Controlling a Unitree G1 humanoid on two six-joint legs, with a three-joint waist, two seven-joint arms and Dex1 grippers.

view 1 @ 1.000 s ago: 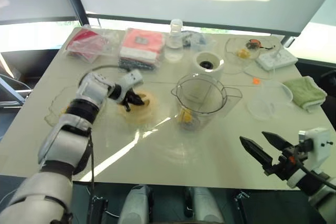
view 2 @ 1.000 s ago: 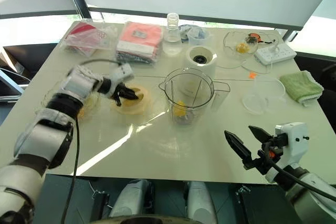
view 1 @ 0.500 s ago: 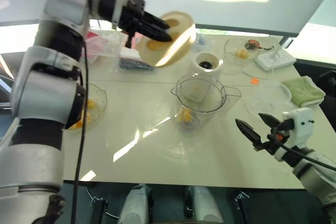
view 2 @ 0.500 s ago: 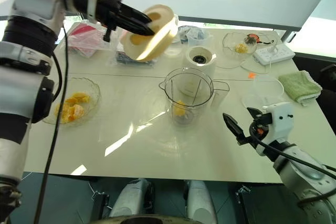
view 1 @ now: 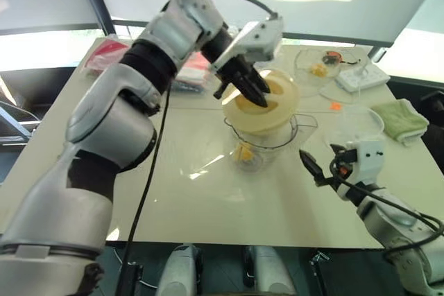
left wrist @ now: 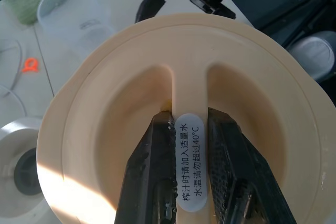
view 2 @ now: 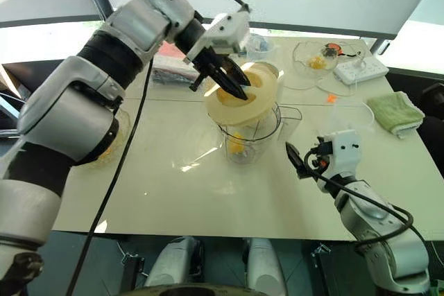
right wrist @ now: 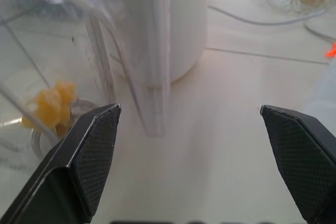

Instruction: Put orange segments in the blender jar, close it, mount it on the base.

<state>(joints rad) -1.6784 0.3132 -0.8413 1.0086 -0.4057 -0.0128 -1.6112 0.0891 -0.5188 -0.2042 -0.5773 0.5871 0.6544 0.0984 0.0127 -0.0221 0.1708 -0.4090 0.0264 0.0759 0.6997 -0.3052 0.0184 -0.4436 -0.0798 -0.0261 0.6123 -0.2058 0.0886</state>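
Left eye view: table [view 1: 83,164] with the blender jar [view 1: 267,145] mid-table, orange segments [view 1: 244,152] at its bottom, base [left wrist: 21,169] just behind it. Left gripper [view 1: 251,91] pinches the stiff, light lid [view 1: 262,106] by its centre rib, tilted above the jar mouth. Right gripper [view 1: 320,169] gapes wide beside the jar; smooth clear wall looks slippery, so take the handle [right wrist: 152,72].

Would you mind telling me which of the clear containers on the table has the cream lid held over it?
The blender jar, the tall one with a side handle: the left gripper holds the lid by its centre rib; the shallow bowls are uncovered.
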